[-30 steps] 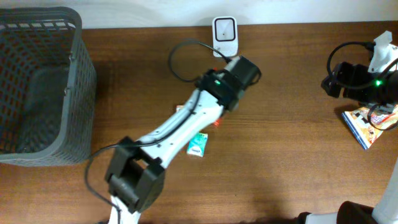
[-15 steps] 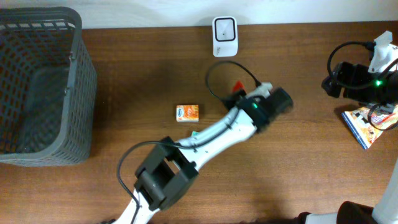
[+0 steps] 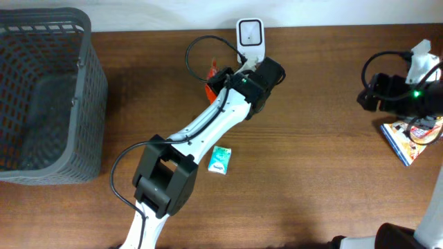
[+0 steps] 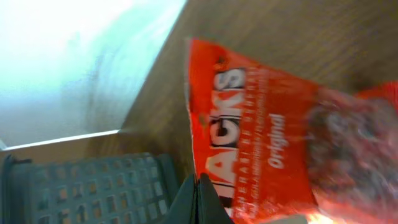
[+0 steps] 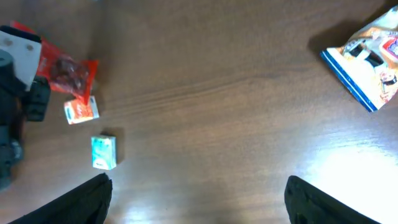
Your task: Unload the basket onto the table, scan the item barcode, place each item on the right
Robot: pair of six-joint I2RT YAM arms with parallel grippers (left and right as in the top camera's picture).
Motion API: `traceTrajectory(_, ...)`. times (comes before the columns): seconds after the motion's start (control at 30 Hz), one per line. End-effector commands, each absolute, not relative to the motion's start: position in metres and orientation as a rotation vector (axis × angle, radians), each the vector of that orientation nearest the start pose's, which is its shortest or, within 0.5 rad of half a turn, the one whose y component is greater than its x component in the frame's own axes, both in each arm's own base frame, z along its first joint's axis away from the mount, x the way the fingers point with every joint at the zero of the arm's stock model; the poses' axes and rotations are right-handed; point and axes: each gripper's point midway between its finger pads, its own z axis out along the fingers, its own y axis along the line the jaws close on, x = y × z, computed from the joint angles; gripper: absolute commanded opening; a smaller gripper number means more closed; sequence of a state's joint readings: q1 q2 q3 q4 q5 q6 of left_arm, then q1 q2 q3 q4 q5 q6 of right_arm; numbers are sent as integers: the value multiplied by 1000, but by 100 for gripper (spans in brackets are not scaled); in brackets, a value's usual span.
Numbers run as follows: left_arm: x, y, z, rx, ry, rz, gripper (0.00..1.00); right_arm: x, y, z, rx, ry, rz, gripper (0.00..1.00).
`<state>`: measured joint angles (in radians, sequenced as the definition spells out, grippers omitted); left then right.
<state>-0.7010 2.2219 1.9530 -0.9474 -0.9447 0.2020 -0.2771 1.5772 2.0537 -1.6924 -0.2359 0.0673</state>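
A red snack bag (image 3: 212,70) hangs in my left gripper (image 3: 223,77), just left of the white barcode scanner (image 3: 249,38) at the table's back edge. The left wrist view shows the bag (image 4: 261,118) filling the right half of the picture, blurred, white letters on its face. There my left gripper (image 4: 200,182) is pinched shut on the bag's lower edge. No barcode shows. In the right wrist view the same bag (image 5: 67,71) shows at the far left. My right gripper (image 5: 199,196) stands wide open over bare wood with nothing between its fingers (image 5: 93,196).
A dark mesh basket (image 3: 90,90) fills the left side. A teal box (image 3: 220,159) lies mid-table beside the left arm. A small orange box (image 5: 81,110) lies near the red bag. A blue and white bag (image 3: 407,140) lies at the right edge under the right arm.
My left arm swung out to the right with the red bag half a second ago and has now come back up beside the scanner. The right arm has hardly moved.
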Motion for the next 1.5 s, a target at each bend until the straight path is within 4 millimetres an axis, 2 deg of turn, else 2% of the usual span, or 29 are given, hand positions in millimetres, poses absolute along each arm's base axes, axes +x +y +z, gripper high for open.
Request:
traceTrajectory(0.0, 460, -227, 153, 877, 2269, 930, 0, 295, -46, 299, 433, 2788, 269, 88)
traceTrajectory(0.03, 458, -232, 151, 891, 2278, 902, 0, 296, -46, 295, 437, 2798, 271, 88)
traceTrajectory(0.23, 425, -289, 123, 1053, 2362, 561, 0, 303, -50, 292, 437, 2791, 257, 88)
traceTrajectory(0.27, 422, -294, 122, 1053, 2365, 538, 0, 307, -51, 291, 435, 2782, 251, 85)
traceTrajectory(0.3, 422, -294, 122, 1044, 2367, 535, 0, 312, -51, 289, 437, 2775, 263, 77)
traceTrajectory(0.33, 422, -294, 122, 1036, 2370, 532, 0, 317, -46, 284, 437, 2776, 317, 56)
traceTrajectory(0.37, 422, -294, 122, 1023, 2374, 529, 0, 320, -40, 279, 432, 2781, 382, 45)
traceTrajectory(0.43, 423, -292, 122, 1003, 2383, 526, 0, 329, -30, 264, 425, 2786, 492, 31)
traceTrajectory(0.53, 426, -286, 122, 983, 2398, 531, 0, 349, -15, 234, 403, 2757, 675, 28)
traceTrajectory(0.63, 428, -281, 120, 946, 2432, 496, 0, 368, 6, 207, 369, 2698, 913, 4)
traceTrajectory(0.7, 429, -281, 119, 935, 2449, 464, 0, 378, 21, 186, 342, 2675, 1033, 4)
traceTrajectory(0.8, 429, -281, 123, 904, 2455, 452, 0, 382, 41, 137, 486, 2735, 1107, 4)
traceTrajectory(0.87, 428, -284, 125, 902, 2459, 430, 0, 386, 61, 114, 472, 2728, 1190, 4)
traceTrajectory(0.97, 423, -292, 124, 923, 2483, 352, 0, 394, 99, 98, 395, 2663, 1393, 4)
traceTrajectory(1.17, 420, -296, 125, 911, 2513, 274, 0, 411, 136, 63, 445, 2691, 1434, 4)
traceTrajectory(1.27, 420, -297, 145, 879, 2498, 246, 0, 418, 143, 48, 506, 2695, 1448, 4)
traceTrajectory(1.47, 419, -300, 173, 855, 2459, 177, 0, 419, 142, 37, 520, 2712, 1408, 4)
